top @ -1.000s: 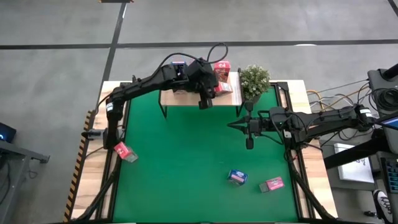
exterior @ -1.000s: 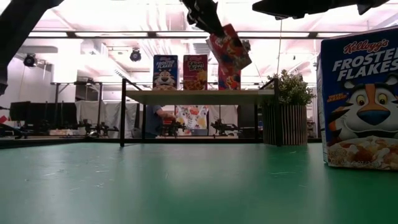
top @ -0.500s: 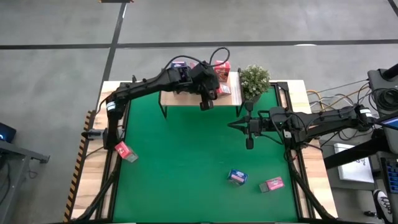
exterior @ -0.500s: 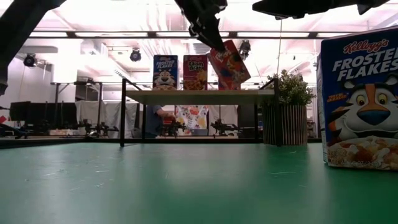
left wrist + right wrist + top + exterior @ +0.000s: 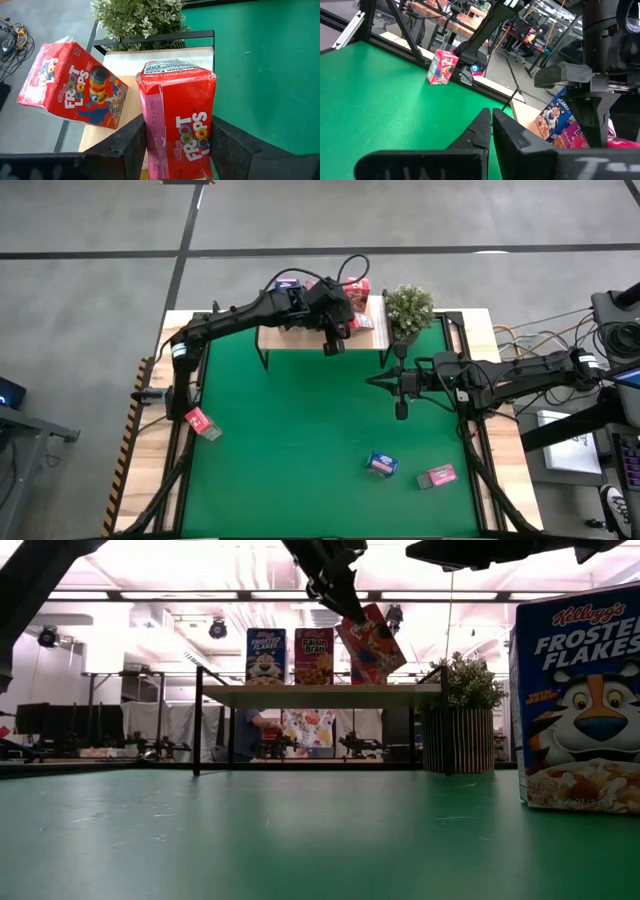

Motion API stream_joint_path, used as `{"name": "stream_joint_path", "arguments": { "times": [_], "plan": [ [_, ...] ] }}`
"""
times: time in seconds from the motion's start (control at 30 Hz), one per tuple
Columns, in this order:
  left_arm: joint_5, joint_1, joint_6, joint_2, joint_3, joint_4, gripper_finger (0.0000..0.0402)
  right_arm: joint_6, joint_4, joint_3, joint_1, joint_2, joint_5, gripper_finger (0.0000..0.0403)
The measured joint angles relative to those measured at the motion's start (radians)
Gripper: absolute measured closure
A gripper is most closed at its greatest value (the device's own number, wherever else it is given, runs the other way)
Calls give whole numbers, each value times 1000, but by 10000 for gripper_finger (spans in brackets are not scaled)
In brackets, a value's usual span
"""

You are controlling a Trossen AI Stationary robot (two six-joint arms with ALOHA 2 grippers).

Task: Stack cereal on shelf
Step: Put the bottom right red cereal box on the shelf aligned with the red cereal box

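The shelf (image 5: pixel 320 335) is a light wooden board on black legs at the table's far edge. Cereal boxes stand on it: a blue one (image 5: pixel 265 656), a Raisin Bran box (image 5: pixel 314 656) and a red Froot Loops box (image 5: pixel 75 92). My left gripper (image 5: pixel 337 328) reaches over the shelf's right part, shut on another red Froot Loops box (image 5: pixel 180 125). My right gripper (image 5: pixel 400 408) waits shut over the mat's right side, touching nothing. My left gripper pinches the red box between its two fingers (image 5: pixel 131 142), one on each of two opposite sides (image 5: pixel 152 145), at the end nearest the wrist. The fingers slant down from the near left and lie along the box. The box (image 5: pixel 372 640) hangs tilted over the board; whether its lower end touches, I cannot tell.
A potted plant (image 5: pixel 409 310) stands just right of the shelf. Loose boxes lie on the green mat (image 5: pixel 300 430): a red one (image 5: pixel 200 423) at the left, a blue one (image 5: pixel 381 464) and a pink one (image 5: pixel 437 476) near the front right.
My left gripper has sunk toward the shelf board with the red box still between its fingers. The box keeps its tilt and now hangs lower, close over the board. For the last half second it has stayed still.
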Motion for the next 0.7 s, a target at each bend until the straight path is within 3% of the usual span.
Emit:
{"name": "stream_joint_path", "arguments": {
  "times": [0.33, 0.7],
  "plan": [
    [0, 1, 25, 0, 0, 8, 189, 0, 0, 0, 0, 0, 0, 394],
    [0, 3, 34, 0, 0, 104, 187, -8, 0, 0, 0, 0, 1, 394]
  ]
}}
